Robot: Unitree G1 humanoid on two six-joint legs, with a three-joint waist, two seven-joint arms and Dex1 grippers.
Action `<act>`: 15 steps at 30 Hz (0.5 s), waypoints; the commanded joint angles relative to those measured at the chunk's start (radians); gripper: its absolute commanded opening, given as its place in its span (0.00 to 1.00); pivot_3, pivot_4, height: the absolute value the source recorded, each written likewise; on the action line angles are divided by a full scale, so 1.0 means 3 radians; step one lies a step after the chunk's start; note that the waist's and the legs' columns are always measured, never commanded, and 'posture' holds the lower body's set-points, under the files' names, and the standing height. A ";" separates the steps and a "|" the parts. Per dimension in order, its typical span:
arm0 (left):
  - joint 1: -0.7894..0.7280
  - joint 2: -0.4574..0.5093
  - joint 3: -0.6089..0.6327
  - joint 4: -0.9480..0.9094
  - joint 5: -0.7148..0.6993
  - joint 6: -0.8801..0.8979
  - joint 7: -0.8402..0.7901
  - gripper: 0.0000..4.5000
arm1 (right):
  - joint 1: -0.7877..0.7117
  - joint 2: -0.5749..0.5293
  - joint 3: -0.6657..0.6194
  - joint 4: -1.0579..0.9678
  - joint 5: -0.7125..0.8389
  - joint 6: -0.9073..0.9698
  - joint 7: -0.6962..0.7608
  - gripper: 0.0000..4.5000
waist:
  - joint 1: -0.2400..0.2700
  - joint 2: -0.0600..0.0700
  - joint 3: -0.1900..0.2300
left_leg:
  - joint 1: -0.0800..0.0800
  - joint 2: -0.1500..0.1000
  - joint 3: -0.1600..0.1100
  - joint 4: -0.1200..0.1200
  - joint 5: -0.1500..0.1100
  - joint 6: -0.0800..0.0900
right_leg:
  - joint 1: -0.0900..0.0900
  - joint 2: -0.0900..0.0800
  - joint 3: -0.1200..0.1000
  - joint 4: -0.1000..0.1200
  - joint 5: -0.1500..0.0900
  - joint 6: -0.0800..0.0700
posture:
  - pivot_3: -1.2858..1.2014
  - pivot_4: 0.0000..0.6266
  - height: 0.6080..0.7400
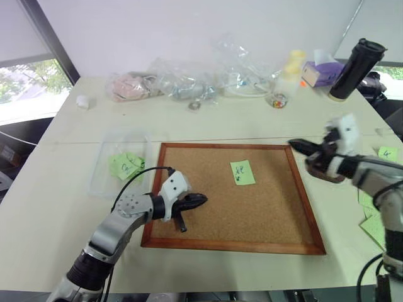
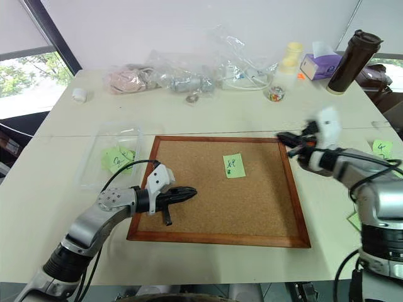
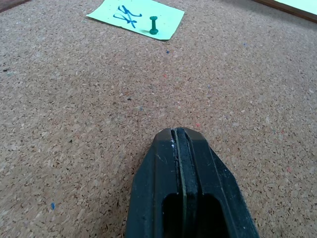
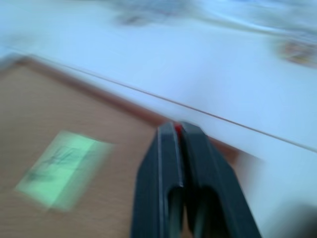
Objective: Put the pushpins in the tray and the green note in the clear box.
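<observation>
Pushpins were down to two that could be made out. A green pin stood in the green note near the middle of the cork board. A speck of red, likely a red pin, sat pinched at the tips of the right gripper, whose fingers were closed tight on it. That gripper hung over the board's far right corner, just above the tray, which sat on the table against the board's right edge.

The step in hand looked like dropping the red pin into the tray. To do it well, the tips would need to be brought squarely over the dish and low to its rim before the fingers parted, since so small a pin could bounce or roll off onto the table. What the tray already held could not be told, as the gripper covered most of it.

The left gripper hovered over the board's near left part, fingers pressed together and empty, pointing toward the pinned note.

The clear box lay on the table beside the board's left edge, with green paper already inside it. The green note was not yet in the box, and its pin would have to come out first.
</observation>
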 commanded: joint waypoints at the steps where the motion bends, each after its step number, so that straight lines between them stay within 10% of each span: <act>1: 0.0068 0.0027 -0.0084 0.0123 0.0050 0.0063 -0.0025 0.00 | 0.0032 0.0002 -0.0214 0.0331 -0.0127 -0.0314 -0.0139 0.00 | -0.0005 0.0006 -0.0002 | 0.0000 0.0001 0.0000 -0.0001 0.0000 0.0000 | -0.0001 0.0000 0.0000 0.0001 0.0000 0.0000 | 0.52 0.24 1.00; 15: 0.0059 0.0024 -0.0080 0.0222 0.0079 -0.0037 -0.0067 0.00 | 0.0360 0.0063 -0.0128 0.0682 -0.0210 -0.0543 -0.0052 0.00 | -0.0005 0.0018 -0.0003 | 0.0001 0.0002 0.0004 0.0000 0.0000 0.0000 | 0.0000 0.0000 0.0004 0.0002 0.0000 0.0000 | 0.52 0.24 1.00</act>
